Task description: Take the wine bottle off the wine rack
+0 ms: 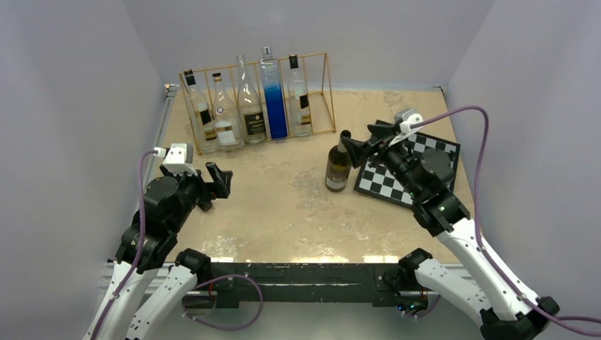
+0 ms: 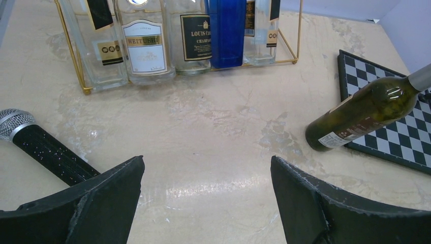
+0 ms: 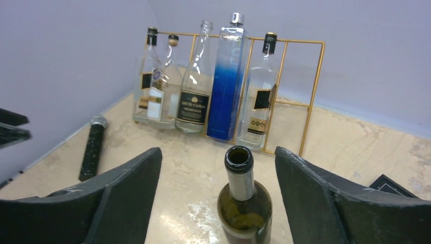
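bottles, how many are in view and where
6. Five stand in the wine rack at the back: four clear bottles and a tall blue bottle. The sixth, a dark wine bottle, stands on the table beside the checkerboard, just beyond the right gripper's open fingers.

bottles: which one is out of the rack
The dark green bottle, upright by itself just beyond the right gripper's spread fingers. The other five stand in the gold rack.

At back wine rack [image 1: 330,93], wine bottle [image 1: 338,168] upright before it, chessboard [image 1: 379,183] just right, microphone [image 2: 45,147] far left.
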